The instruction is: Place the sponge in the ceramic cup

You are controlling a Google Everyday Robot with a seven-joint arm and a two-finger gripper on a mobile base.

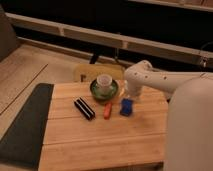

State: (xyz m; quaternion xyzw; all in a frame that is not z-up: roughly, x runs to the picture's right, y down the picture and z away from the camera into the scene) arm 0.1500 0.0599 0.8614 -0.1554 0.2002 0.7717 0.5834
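gripper [131,96] low just behind blue sponge [126,107], grip state can't tell, ceramic cup [103,83] in green dish [94,91], wood table [100,140]

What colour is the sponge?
Bright blue, camera view; the pincer hangs close by the sponge.
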